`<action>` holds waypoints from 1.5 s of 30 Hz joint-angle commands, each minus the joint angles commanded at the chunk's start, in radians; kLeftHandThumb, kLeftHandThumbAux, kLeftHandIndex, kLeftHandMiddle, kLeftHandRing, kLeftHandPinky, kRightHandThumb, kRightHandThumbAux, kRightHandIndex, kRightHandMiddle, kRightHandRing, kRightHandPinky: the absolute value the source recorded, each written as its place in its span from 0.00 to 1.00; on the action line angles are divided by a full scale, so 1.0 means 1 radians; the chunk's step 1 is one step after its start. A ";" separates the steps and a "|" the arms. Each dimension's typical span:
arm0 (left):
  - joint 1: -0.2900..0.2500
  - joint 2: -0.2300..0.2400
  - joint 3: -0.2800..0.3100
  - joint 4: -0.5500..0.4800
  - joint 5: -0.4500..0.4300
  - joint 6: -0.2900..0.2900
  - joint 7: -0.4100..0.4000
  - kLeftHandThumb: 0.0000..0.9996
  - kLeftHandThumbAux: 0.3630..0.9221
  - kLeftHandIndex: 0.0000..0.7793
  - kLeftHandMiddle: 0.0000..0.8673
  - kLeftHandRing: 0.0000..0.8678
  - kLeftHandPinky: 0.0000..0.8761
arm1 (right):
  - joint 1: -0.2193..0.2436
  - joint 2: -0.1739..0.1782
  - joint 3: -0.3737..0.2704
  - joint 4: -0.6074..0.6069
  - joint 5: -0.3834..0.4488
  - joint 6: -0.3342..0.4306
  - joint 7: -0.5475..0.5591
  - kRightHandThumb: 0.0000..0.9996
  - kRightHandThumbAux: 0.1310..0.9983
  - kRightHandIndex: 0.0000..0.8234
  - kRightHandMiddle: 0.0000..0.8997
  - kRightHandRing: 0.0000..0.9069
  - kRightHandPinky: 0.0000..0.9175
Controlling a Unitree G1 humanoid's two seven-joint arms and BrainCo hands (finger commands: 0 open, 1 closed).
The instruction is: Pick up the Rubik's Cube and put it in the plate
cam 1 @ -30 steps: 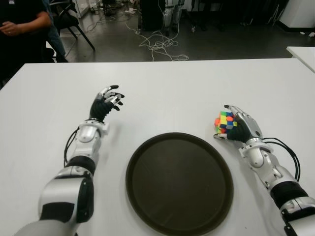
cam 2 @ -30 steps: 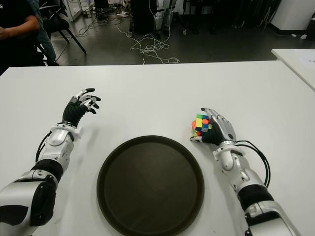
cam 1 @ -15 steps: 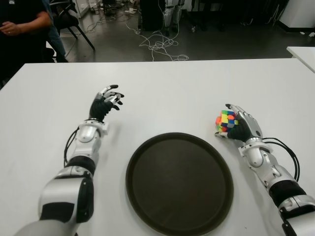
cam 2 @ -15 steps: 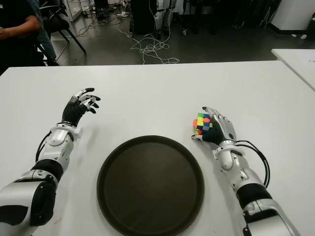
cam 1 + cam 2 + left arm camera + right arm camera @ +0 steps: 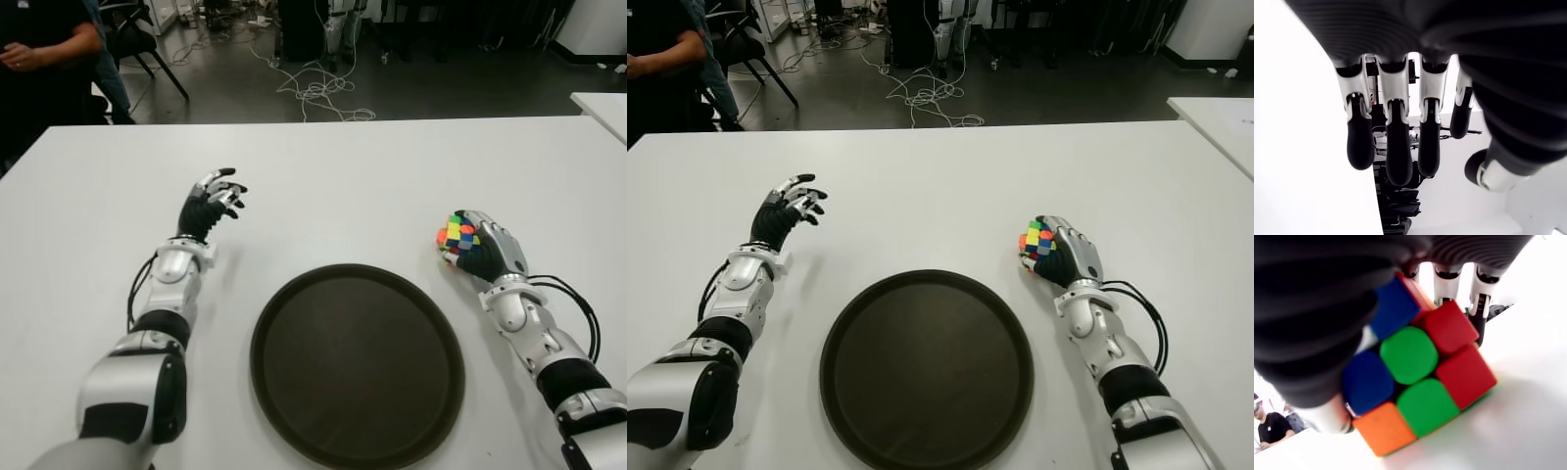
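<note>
My right hand (image 5: 1063, 257) grips the Rubik's Cube (image 5: 1036, 239) at the plate's (image 5: 926, 367) 2 o'clock, ready for transfer. Left hand (image 5: 784, 211), fingers relaxed and empty, shows at 10 o'clock, clear of the path.

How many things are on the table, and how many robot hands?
Rubik's Cube: 1, held in the right hand
Plate: 1
Robot hands: 2, with the left hand open beside the plate
Total: 4

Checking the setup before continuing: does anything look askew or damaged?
Nothing stands out. The right hand grips the cube right of the empty plate; the left hand is open.
</note>
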 joint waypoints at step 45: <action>-0.003 -0.003 -0.009 0.004 0.008 -0.006 0.009 0.16 0.52 0.29 0.47 0.57 0.63 | 0.070 0.018 -0.034 -0.238 -0.020 0.071 -0.062 0.69 0.70 0.51 0.78 0.80 0.78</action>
